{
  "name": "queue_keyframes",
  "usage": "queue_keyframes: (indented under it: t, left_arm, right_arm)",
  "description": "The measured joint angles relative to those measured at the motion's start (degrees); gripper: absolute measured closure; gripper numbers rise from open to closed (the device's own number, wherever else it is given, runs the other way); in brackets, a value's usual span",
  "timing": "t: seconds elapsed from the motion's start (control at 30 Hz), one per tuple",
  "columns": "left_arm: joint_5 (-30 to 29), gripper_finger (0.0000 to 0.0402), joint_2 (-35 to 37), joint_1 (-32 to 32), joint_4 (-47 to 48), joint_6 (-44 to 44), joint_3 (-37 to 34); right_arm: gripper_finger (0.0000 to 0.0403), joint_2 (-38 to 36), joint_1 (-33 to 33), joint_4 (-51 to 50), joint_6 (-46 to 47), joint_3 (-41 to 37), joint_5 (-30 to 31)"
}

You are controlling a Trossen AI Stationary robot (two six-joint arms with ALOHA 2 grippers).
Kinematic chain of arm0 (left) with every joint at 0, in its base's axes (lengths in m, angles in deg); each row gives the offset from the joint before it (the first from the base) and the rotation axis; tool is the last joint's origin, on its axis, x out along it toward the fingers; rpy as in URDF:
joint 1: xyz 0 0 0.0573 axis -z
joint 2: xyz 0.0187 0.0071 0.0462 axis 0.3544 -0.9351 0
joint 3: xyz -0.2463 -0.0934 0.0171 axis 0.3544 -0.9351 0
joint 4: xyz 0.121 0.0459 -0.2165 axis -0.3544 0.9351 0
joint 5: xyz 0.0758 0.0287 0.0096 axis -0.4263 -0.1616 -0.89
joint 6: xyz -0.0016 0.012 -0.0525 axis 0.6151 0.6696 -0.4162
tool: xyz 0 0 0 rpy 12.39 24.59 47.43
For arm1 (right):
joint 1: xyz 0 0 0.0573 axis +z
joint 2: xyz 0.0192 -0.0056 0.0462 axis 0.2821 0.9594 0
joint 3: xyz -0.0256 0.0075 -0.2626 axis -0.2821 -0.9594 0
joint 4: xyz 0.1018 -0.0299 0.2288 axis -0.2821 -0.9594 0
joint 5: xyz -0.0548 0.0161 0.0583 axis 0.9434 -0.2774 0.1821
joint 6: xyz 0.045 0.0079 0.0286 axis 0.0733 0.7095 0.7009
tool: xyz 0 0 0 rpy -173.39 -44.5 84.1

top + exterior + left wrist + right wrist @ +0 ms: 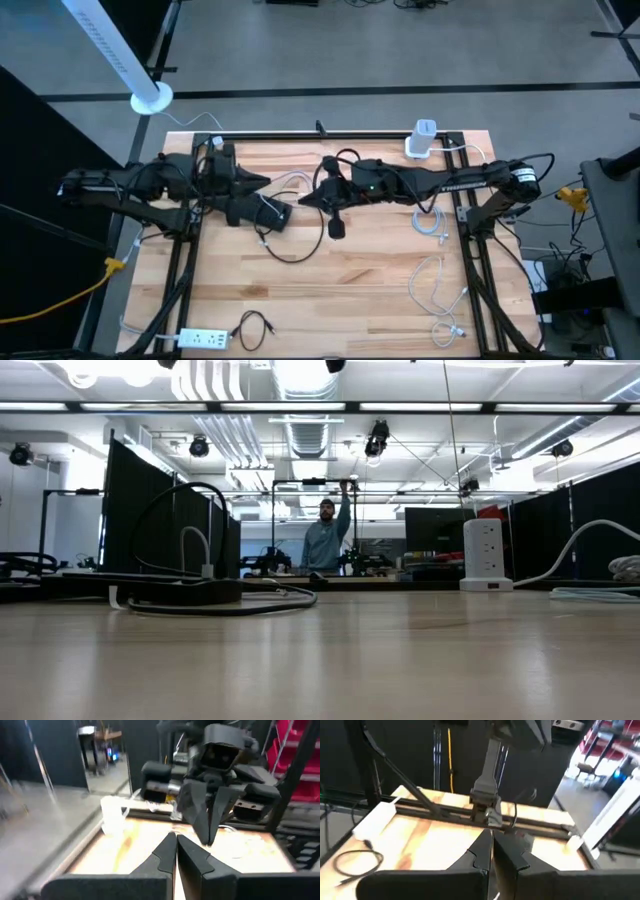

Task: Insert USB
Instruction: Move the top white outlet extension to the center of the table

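Surface: wooden boards, with both dark arms held high over the far half.
Near edge, left: a flat white power strip lies by the corner, and a small coiled black cable lies just beside it.
Near edge, right: a thin white cable loops on the wood, with small plugs at its end.
Middle: a long black cable curves over the boards between the two arms.
Left pincer: its two fingers are pressed together with nothing between them. It points toward the middle of the surface.
Right pincer: its fingers are pressed together too, with nothing between them. It points at the left one, tip near tip, not touching.
USB plug: I cannot tell which cable end it is. The cables all lie loose on the wood, away from both pincers.
Far edge, right: a white tower of sockets stands upright by the back rail. A white cord runs from it.
Beyond the surface: a person stands far back in the room with one arm raised up.
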Motion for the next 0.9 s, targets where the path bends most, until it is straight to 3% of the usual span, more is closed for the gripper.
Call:
queue_keyframes:
  t: [0.17, 0.5, 0.73, 0.9]
  left_arm:
    - [0.8, 0.0402, 1.7, 0.0, 4.9, -4.2, 0.0]
    - [11.3, 0.0402, -0.4, 0.0, 14.7, -5.6, 0.0]
    - [11.5, 0.0402, -1.7, 0.0, 18.6, -8.2, 0.0]
    - [11.7, 0.0402, -1.6, 0.0, 18.8, -10.6, 0.0]
  right_arm:
    - [0.0403, -0.3, 1.3, -3.5, 6.7, 0.0, 0.7]
    - [0.0403, -0.5, 7.5, -11.9, 17.5, 0.0, 5.8]
    - [0.0403, -1.8, 10.1, -27.4, 28.8, 0.0, 5.9]
    - [0.0396, -4.5, 10.2, -42.2, 30.6, 0.0, 5.9]
